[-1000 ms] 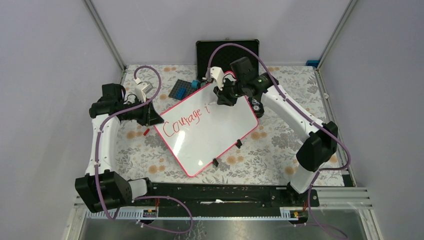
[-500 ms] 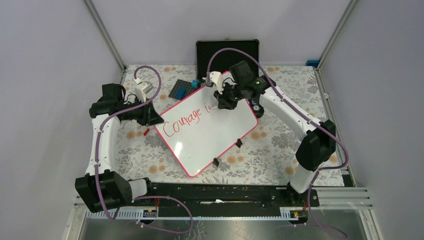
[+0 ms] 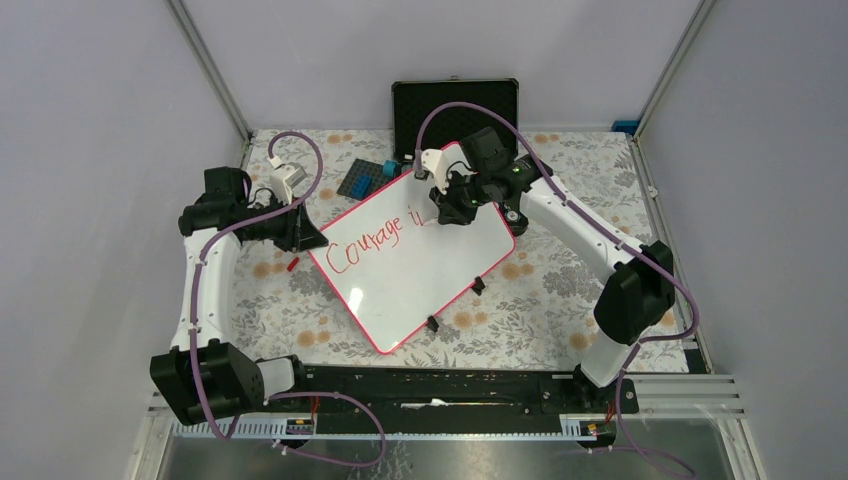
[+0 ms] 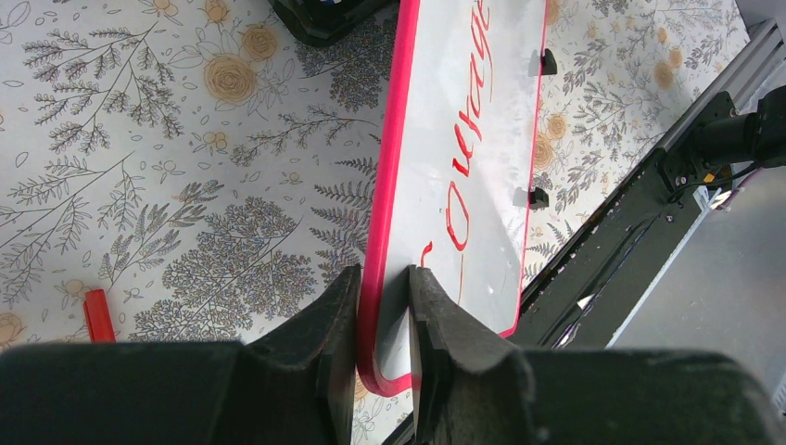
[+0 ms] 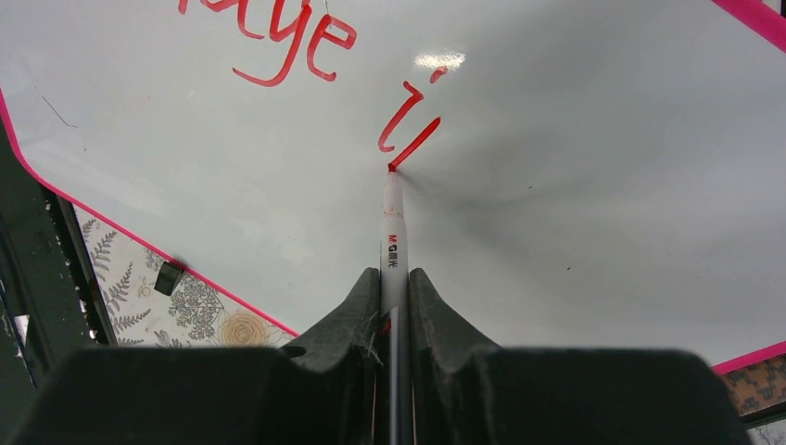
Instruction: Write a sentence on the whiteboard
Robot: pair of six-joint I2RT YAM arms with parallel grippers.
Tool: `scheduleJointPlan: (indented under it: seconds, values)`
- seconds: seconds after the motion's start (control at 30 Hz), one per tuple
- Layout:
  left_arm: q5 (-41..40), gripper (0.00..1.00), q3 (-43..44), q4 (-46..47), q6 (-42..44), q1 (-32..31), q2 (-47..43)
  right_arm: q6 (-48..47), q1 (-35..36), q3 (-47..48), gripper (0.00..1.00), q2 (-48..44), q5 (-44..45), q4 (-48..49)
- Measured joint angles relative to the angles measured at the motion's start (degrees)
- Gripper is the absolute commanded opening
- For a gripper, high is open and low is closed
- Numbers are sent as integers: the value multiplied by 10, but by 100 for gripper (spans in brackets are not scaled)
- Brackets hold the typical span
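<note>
The whiteboard (image 3: 420, 270) lies askew on the middle of the worktop (image 3: 560, 290), its clips (image 3: 478, 287) toward the near edge. The left claw (image 4: 385, 278) pinches its corner nearest the left edge. The marker (image 5: 393, 222) in the right claw (image 5: 395, 278) touches its far part. Behind, at the far edge, stands apparently a case (image 3: 455, 100).

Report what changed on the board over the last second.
The right gripper, shut on the marker, edged slightly down the whiteboard, adding a red stroke after the "i" of the sentence. The left gripper stayed clamped on its edge; board unmoved.

Black case (image 3: 455, 100) sat at far edge; dk studded plate (image 3: 358, 182) w/ blue block (image 3: 387, 168) just beside; red cap (image 3: 292, 264) lay on floral cloth (image 3: 560, 290).
</note>
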Motion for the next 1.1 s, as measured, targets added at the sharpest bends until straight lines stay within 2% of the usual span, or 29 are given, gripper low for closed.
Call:
scheduleJointPlan:
  seconds: [1.1]
  values:
    - [0,5,0,0,0,0,0,0,-2,48,0,19,21,2]
